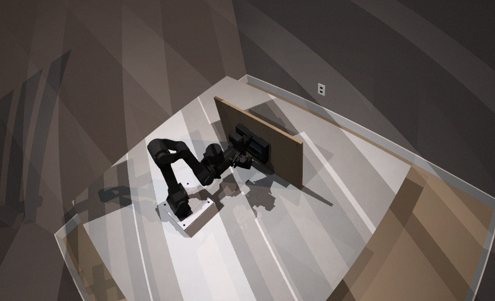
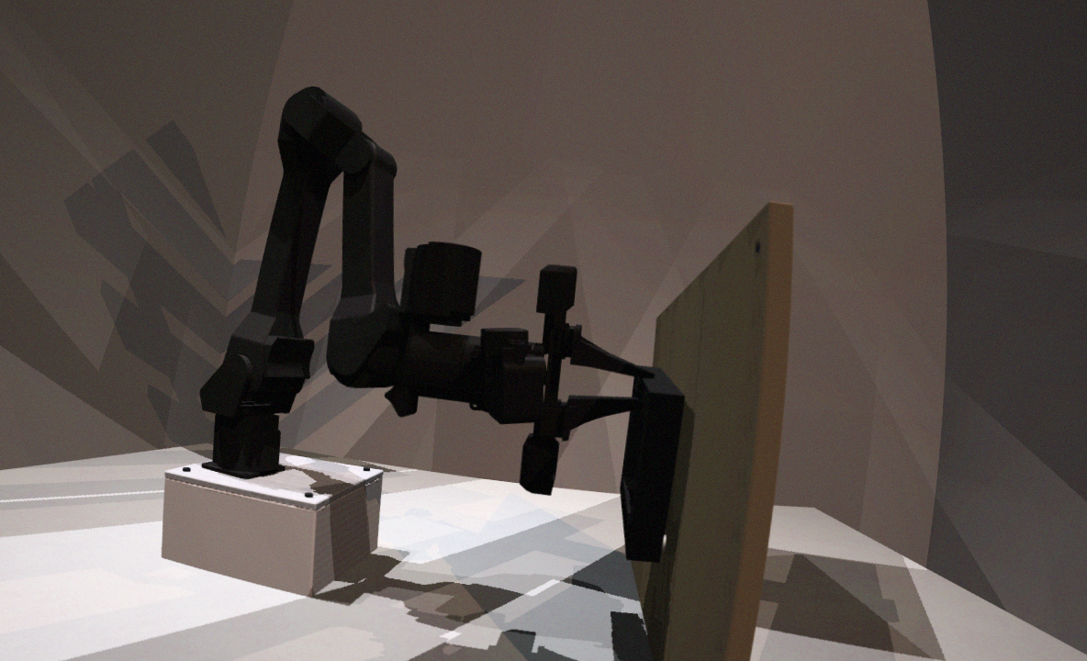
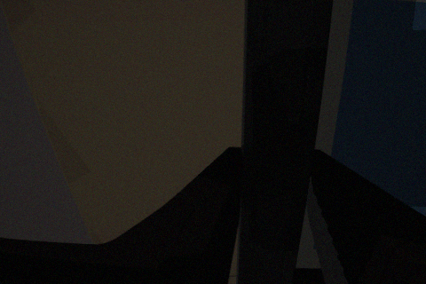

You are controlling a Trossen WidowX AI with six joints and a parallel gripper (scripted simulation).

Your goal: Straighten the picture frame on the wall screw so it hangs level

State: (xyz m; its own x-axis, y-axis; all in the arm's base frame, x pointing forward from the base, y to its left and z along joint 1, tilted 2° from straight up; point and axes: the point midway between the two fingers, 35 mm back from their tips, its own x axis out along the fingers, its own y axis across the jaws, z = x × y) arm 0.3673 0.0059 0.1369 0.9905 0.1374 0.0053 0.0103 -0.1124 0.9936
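Observation:
The dark picture frame (image 1: 266,152) (image 2: 650,476) (image 3: 288,53) is against the front of the upright wooden board (image 1: 286,161) (image 2: 720,369) (image 3: 133,75). Its blue picture (image 1: 257,147) (image 3: 382,98) shows on the right in the wrist view. My gripper (image 2: 644,388) (image 3: 272,161) is shut on the frame's top bar, with one fingertip on each side of it. The screw and the notched strip are hidden behind the frame. The views are dark and oblique, so I cannot tell whether the frame is level or whether its strip rests on the screw.
My arm stands on a pale box pedestal (image 1: 197,222) (image 2: 239,530) in front of the board. The board's top edge (image 1: 258,118) runs above the frame. A wall outlet (image 1: 321,89) is far behind. Broad shadows cross the floor and the board.

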